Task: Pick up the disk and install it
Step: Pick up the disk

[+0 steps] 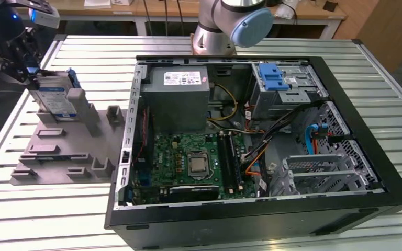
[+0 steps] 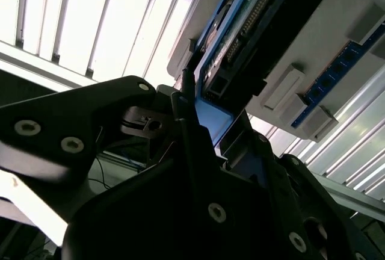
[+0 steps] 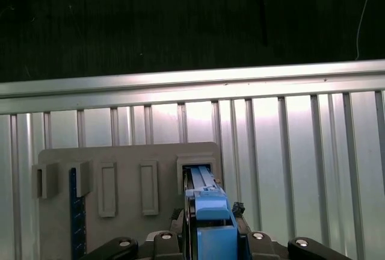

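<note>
Slatted metal desk [image 1: 382,68] carries an open computer case [image 1: 257,217] and, toward the exterior view's left, a grey fixture plate [image 1: 54,157]. The disk [image 1: 53,99] stands on edge in a slot of that plate, well apart from the case's drive bay [image 1: 292,91]. The pincer [image 1: 25,69] is at the disk's upper end. In both wrist views its fingers [image 2: 183,112] lie against the blue carrier frame [image 3: 212,227], so I read it as clamped on the disk. Handling, by judgement: metal-bodied drive, rigid, fairly heavy for its size, shock-sensitive, with an exposed circuit board [image 2: 252,13] on one face. The plastic frame likely flexes more than the body, so the best hold is on the edges, square and firm, and off the board.
</note>
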